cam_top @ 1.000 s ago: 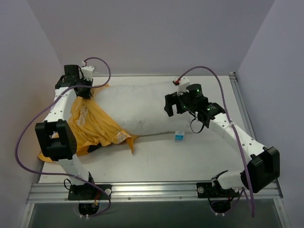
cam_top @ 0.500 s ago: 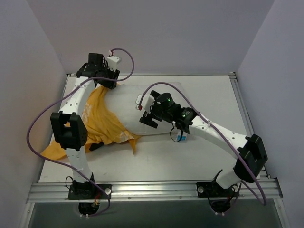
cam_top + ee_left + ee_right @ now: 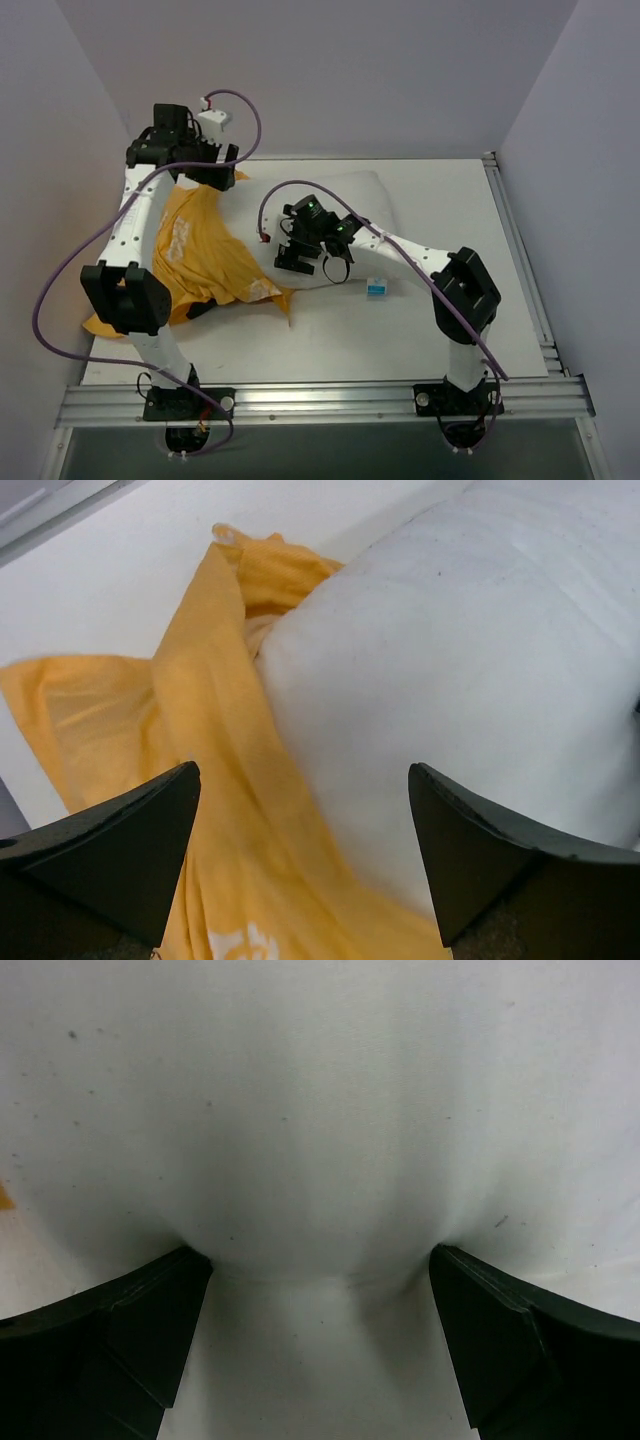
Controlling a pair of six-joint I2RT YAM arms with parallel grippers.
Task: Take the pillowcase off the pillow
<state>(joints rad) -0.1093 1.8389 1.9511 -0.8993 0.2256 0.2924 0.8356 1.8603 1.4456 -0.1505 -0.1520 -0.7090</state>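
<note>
Since the moment before, my right arm has swung farther left across the pillow, and my left arm has pulled back toward the far-left corner. The white counter point(image 3: 450, 330) carries everything. On it the pillow point(image 3: 345, 200) lies lengthwise from the far left toward the middle, plump and white, most of it bare. The pillowcase point(image 3: 200, 255) is bunched over the pillow's left end and spills in orange-yellow folds across the left side of the counter, down to its near-left edge, with a patch of white print showing on the cloth.

My right end effector point(image 3: 318, 1253) sits low on the pillow's near-left part, fingers spread wide with their tips against the white fabric, which dimples between them; they pinch nothing. My left end effector point(image 3: 302, 772) hovers at the far-left end, over the line where the pillowcase meets the bare pillow, and it is spread apart too, with nothing in it. A small blue-and-white tag point(image 3: 377, 286) lies on the counter just beside the pillow's near edge, to the right of my right wrist.
</note>
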